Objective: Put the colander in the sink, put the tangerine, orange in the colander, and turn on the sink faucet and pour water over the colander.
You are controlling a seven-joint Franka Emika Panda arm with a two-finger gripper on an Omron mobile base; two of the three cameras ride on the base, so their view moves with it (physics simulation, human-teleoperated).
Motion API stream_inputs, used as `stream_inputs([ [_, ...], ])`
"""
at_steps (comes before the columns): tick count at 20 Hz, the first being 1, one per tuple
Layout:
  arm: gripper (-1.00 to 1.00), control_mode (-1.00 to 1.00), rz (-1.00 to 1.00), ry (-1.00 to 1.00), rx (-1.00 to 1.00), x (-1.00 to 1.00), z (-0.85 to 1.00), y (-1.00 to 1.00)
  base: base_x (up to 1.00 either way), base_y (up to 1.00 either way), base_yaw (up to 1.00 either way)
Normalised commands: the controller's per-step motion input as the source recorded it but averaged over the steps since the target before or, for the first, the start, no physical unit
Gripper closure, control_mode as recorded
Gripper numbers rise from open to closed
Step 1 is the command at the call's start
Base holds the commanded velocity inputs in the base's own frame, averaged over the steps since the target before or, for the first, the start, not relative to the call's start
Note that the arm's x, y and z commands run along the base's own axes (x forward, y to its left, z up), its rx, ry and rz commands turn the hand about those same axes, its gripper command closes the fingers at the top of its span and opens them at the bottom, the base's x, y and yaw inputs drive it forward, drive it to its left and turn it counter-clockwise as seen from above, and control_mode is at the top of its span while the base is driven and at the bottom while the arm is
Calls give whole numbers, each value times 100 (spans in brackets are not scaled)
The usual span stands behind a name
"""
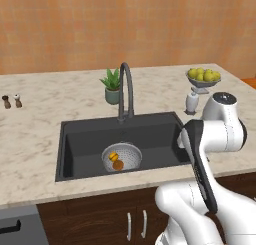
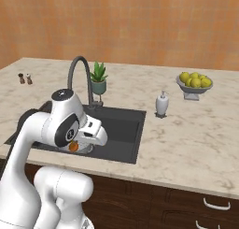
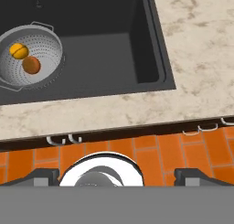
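Here, one colander (image 3: 28,58) in sink (image 3: 114,45), two fruits, probably citrus, gripper (image 3: 114,175) fingers spread, empty.

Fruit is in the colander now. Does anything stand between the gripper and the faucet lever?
Nothing visible blocks it. The gripper is pulled back over the floor, in front of the counter edge. The sink faucet stands behind the sink, beyond the colander; the potted plant sits behind it.

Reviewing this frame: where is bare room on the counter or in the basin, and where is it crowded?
Bare: counter between shakers and sink; basin floor right of the colander. Crowded: behind the sink, faucet, plant, soap dispenser and fruit bowl.
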Motion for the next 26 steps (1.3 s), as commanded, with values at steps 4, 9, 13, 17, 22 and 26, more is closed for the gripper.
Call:
stream_inputs([
  [4, -100, 100, 0, 0, 0, 0, 0, 0, 0, 0, 0],
  [9, -100, 100, 0, 0, 0, 0, 0, 0, 0, 0, 0],
  [13, -100, -100, -2, 0, 3, -5, -2, -9, 0, 0, 0],
  [17, -100, -100, 27, -27, 22, 21, -1, -3, 0, 0, 0],
  [22, -100, -100, 62, -68, 11, 43, 0, 0, 0, 0, 0],
  [26, -100, -100, 57, -76, 0, 49, 0, 10, 0, 0, 0],
])
